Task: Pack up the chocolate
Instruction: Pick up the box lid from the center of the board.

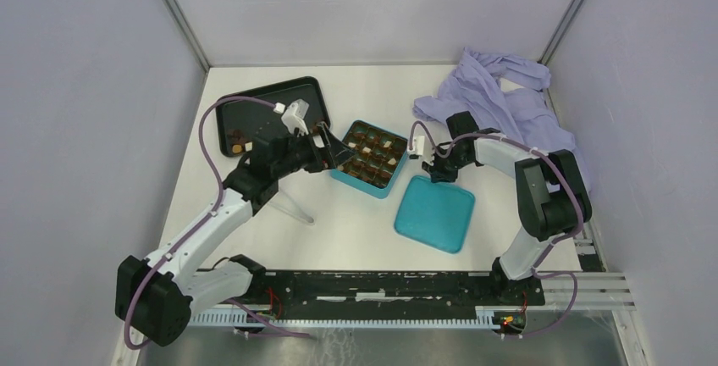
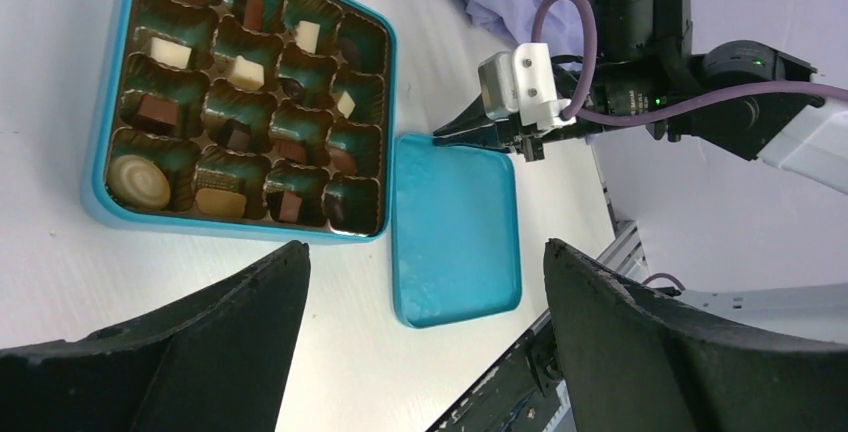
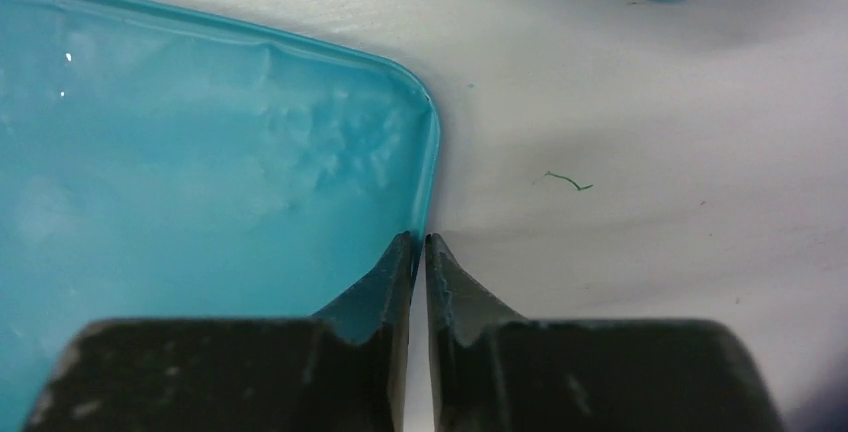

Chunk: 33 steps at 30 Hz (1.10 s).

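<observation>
Since chocolates (image 2: 140,180) fill the teal box (image 2: 230,229), the right gripper (image 3: 420,252) pinches the lid (image 3: 200,152) at its rim, likely for closing; the left gripper (image 2: 422,252) gapes empty.

Teal box (image 2: 230,228), teal lid (image 2: 455,222); chocolate (image 2: 140,180) dark brown, tan, cream-white; lavender cloth (image 1: 499,95).

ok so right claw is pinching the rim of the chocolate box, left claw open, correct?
Not the box: the right claw pinches the rim of the teal lid lying beside the box, as the right wrist view shows. The left claw is open.
</observation>
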{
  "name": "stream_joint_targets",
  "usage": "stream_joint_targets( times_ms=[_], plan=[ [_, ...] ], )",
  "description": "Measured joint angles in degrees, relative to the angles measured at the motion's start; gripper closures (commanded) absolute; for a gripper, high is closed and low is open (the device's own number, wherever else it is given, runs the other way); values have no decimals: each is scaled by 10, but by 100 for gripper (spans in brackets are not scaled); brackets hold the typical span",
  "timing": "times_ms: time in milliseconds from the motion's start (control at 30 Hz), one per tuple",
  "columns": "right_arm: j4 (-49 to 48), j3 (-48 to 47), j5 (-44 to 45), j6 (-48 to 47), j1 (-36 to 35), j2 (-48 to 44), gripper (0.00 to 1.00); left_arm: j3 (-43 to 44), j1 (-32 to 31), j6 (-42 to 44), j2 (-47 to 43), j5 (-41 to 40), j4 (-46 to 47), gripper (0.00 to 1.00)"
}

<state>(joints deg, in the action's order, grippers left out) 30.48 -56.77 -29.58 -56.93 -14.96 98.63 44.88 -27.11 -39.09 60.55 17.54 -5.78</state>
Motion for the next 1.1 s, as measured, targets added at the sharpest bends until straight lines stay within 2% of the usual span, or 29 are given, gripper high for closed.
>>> stream_joint_targets(
  times_ms=[67,400,533,667,767,1033,1100],
  plan=[
    [1,0,13,-2,0,0,100,-9,0,-4,-3,7,14,9],
    [20,3,34,-15,16,-28,100,-49,0,-25,-24,50,86,9],
    [49,2,2,-25,45,-90,100,-56,-15,-24,-17,84,134,8],
    [65,-6,-40,-37,63,-164,100,-69,-61,-1,-2,99,203,5],
    [72,-16,-74,-43,63,-200,100,-77,-106,41,24,100,251,0],
    [81,-29,-141,-45,63,-222,100,-47,-172,111,170,89,304,0],
    [82,-31,-156,-43,63,-222,100,-33,-185,118,199,77,309,4]
  ],
)
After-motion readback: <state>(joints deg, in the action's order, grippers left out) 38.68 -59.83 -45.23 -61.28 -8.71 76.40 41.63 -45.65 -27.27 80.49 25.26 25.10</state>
